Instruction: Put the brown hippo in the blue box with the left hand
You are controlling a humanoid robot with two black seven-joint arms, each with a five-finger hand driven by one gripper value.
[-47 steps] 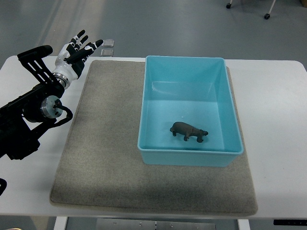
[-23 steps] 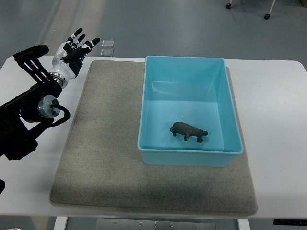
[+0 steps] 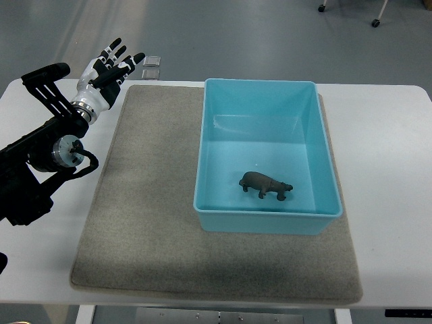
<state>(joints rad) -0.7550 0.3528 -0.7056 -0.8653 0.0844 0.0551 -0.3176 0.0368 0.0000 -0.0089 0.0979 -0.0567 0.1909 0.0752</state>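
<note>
Now | brown hippo (image 3: 265,184) inside blue box (image 3: 260,210) | left hand (image 3: 108,73) fingers spread, empty

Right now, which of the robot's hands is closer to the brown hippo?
Left. The left hand is open over the table's far left corner, well away from the brown hippo, which lies inside the blue box. The right hand is out of view, so only the left can be placed.

1. No legible text, label, brand, number or sign anywhere in view.
2. Blue box (image 3: 266,152): plain walls, no print.
3. Brown hippo (image 3: 265,183): unmarked.
4. Left hand (image 3: 108,75): black-and-white patches only, no lettering.
5. Two small plates (image 3: 152,65) past the table's far edge: too small to read.
</note>
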